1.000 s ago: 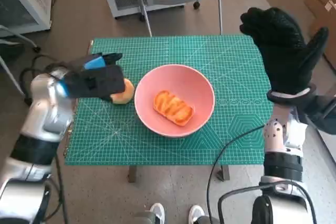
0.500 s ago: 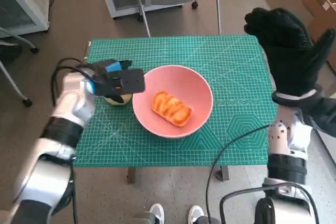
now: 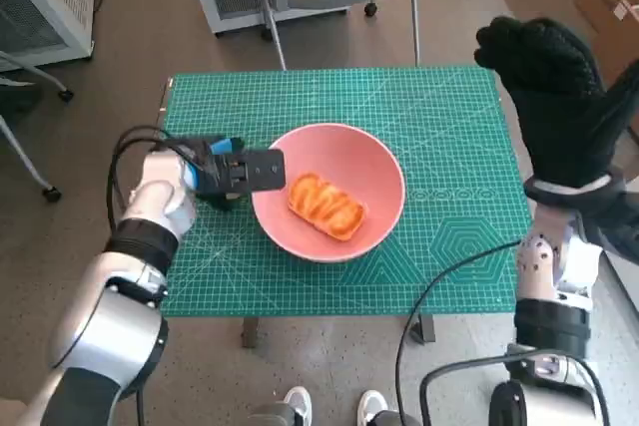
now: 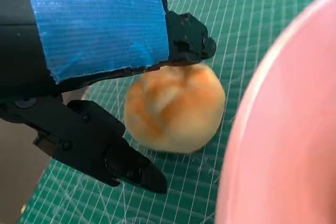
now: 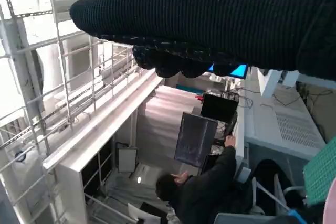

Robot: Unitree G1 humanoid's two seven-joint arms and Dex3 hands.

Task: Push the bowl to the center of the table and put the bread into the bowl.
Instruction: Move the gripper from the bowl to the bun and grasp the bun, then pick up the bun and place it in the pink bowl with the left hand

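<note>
Reaching across the green mat (image 3: 439,147), the left hand (image 3: 232,173) lies low at the bowl's left rim, its blue-taped back up. Its fingers (image 4: 189,43) curve over a round bun (image 4: 176,107), with a lower finger under the near side; the wrist view shows them around the bun, but whether they actually clamp it I cannot tell. That bun sits on the mat just beside the pink bowl (image 3: 374,162), almost hidden under the hand in the head view. A striped orange bread (image 3: 326,205) lies inside the bowl, which stands near the middle of the desk (image 3: 200,301). Well apart, the gloved right hand (image 3: 559,97) is raised beyond the desk's right edge, fingers spread and holding nothing. Its wrist view shows a person (image 5: 210,184) seated at monitors.
</note>
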